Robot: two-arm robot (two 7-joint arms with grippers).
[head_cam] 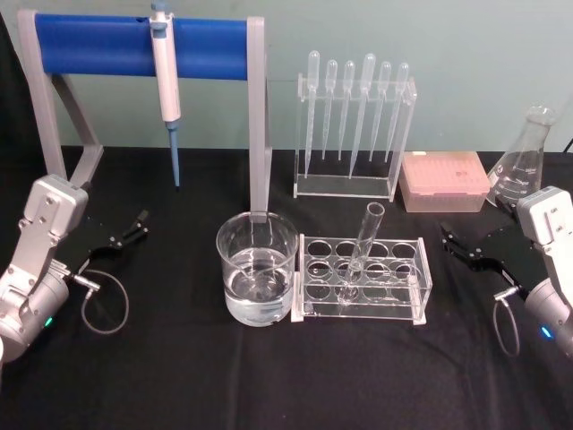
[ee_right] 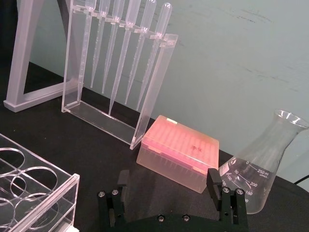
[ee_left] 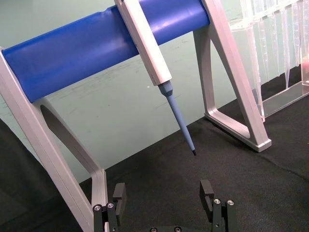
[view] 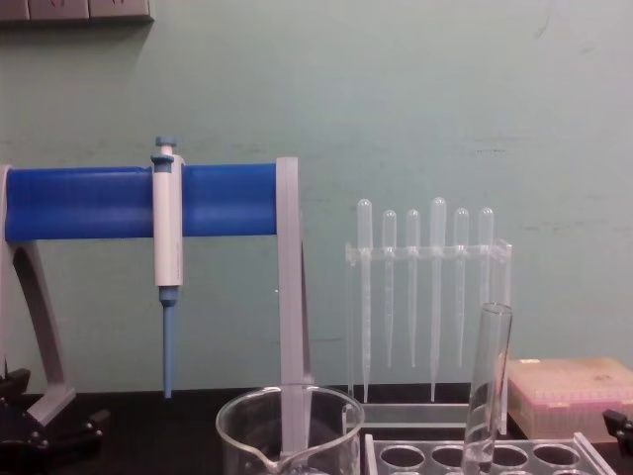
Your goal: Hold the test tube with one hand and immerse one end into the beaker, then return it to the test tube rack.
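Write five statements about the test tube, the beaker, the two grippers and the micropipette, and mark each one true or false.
1. The test tube stands leaning in the rack. True.
2. The left gripper grips the test tube. False: it is open and empty, well to the beaker's left.
3. The beaker holds clear liquid and stands just left of the rack. True.
4. The right gripper is shut. False: it is open and holds nothing, to the right of the rack.
5. The micropipette lies on the table. False: it hangs from the blue bar.
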